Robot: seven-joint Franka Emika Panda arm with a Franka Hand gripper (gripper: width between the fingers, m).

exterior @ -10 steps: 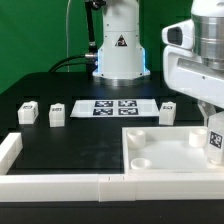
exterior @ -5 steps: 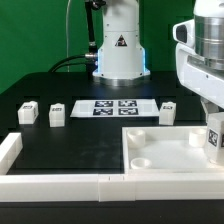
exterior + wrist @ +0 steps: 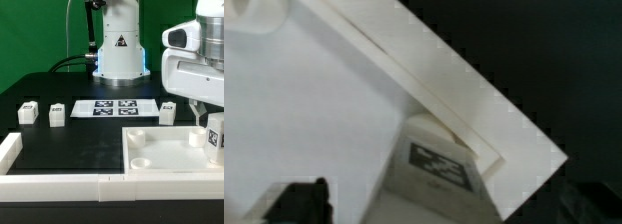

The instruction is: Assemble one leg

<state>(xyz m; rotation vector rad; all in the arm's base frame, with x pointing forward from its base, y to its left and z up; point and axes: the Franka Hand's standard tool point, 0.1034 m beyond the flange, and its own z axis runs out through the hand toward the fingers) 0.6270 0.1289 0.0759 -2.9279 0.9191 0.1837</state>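
A white leg (image 3: 214, 139) with a square marker stands upright on the far right part of the large white panel (image 3: 160, 150). My gripper (image 3: 212, 124) hangs right over it. In the wrist view the leg (image 3: 438, 165) stands between the jaws of my gripper (image 3: 446, 212), on the panel (image 3: 313, 110) near its edge. One black finger (image 3: 299, 203) is apart from the leg, with white panel showing in the gap. The other finger shows dimly against the black table. Three more legs stand on the black table: two (image 3: 28, 112) (image 3: 57, 115) on the exterior view's left, one (image 3: 167, 113) behind the panel.
The marker board (image 3: 118, 107) lies in front of the robot base. Long white bars (image 3: 60, 183) run along the table's front edge, with a short one (image 3: 9, 150) at the exterior view's left.
The hand shifted to the exterior view's right and has come back left. The leg has stayed in the same spot on the panel.
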